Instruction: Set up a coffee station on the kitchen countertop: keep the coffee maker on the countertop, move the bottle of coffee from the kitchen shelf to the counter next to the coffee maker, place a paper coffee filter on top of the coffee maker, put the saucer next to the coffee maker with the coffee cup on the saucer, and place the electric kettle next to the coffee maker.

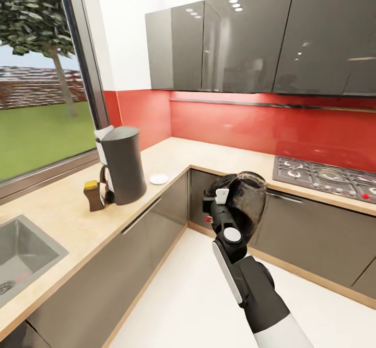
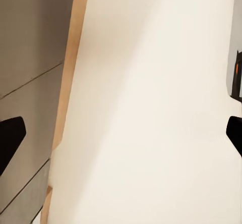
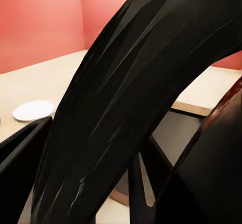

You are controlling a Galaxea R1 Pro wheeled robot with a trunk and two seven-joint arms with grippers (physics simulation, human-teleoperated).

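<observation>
1. Head view: right arm reaches forward over the white floor, forearm rising from the lower edge; the right tool carries the electric kettle in the air in front of the corner cabinet fronts, clear of the table
2. Right wrist view: the kettle's black looping handle runs across the frame between two dark fingers; the tool is closed on that handle. The saucer lies on the tan top beyond, with the red backsplash behind it
3. Left wrist view: two dark fingertips at opposite edges of the frame, wide apart, nothing between them; pale floor and a grey cabinet front with a wood plinth beyond. Left tool fully spread, holding nothing
4. Coffee maker stands upright on the left run of the table near the window; a white paper coffee filter sits at its top edge
5. Bottle of coffee stands just beside the maker, on its sink side; contact cannot be told
6. In the head view the saucer lies on the table just past the maker toward the corner, apart from it
7. Room: L-shaped light wood table, steel sink at left, gas hob at right, glossy grey wall cabinets, window onto lawn and a tree
</observation>
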